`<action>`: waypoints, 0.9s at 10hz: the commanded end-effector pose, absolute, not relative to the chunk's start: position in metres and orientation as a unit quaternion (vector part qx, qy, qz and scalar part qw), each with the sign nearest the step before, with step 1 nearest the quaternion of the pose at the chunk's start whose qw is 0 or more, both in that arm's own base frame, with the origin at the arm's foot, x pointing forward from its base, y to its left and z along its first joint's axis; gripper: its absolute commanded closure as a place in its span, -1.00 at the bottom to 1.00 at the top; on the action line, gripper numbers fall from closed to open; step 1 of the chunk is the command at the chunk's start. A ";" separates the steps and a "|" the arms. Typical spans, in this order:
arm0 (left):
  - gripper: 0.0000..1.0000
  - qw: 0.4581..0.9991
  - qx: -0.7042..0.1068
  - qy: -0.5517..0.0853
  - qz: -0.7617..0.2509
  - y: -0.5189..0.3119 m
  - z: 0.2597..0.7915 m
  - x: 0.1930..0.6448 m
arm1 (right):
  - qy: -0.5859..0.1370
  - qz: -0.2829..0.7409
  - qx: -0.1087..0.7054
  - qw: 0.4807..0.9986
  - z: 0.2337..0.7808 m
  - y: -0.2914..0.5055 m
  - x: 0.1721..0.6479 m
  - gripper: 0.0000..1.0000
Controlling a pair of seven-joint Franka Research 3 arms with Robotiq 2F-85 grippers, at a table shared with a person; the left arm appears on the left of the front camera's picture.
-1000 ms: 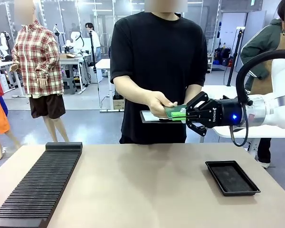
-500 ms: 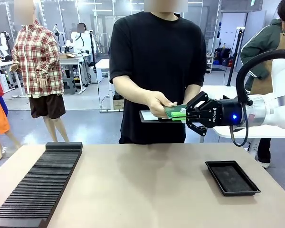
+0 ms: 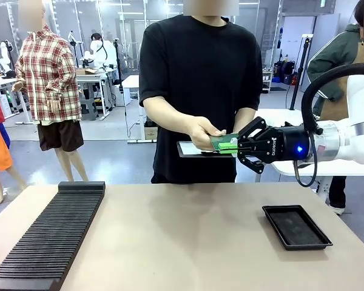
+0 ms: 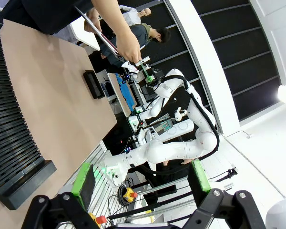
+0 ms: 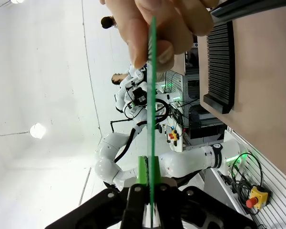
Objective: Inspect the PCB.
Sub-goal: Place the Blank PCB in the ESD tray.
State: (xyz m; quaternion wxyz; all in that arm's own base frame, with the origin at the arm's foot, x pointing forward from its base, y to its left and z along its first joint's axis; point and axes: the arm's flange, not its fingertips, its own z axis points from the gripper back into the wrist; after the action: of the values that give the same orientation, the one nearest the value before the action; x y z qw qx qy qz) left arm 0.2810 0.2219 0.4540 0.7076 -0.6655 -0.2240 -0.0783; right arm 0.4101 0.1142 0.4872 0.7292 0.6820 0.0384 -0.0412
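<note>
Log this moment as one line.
right gripper: shut on PCB | person's hand: holding PCB's other end, above table | left gripper: open, holding nothing

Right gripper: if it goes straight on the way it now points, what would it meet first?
Most likely the person's hand. The right gripper is shut on one end of the PCB and points along the board toward that hand, which pinches the other end.
</note>
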 end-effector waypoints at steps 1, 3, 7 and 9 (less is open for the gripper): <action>-1.00 0.713 -0.659 -0.225 -0.080 0.222 0.456 0.280 | 0.036 -0.037 0.681 0.730 0.491 0.116 0.410 1.00; -1.00 0.713 -0.659 -0.225 -0.080 0.222 0.456 0.280 | 0.036 -0.037 0.681 0.730 0.491 0.116 0.410 1.00; -1.00 0.713 -0.659 -0.225 -0.080 0.222 0.456 0.280 | 0.036 -0.037 0.681 0.730 0.491 0.116 0.410 1.00; -1.00 0.713 -0.659 -0.225 -0.080 0.222 0.456 0.280 | 0.036 -0.037 0.681 0.730 0.491 0.116 0.410 1.00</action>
State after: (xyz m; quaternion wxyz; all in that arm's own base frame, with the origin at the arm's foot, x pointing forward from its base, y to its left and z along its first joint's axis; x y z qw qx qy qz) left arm 0.2810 0.2219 0.4540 0.7076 -0.6655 -0.2240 -0.0783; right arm 0.4101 0.1139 0.4878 0.7291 0.6821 0.0377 -0.0410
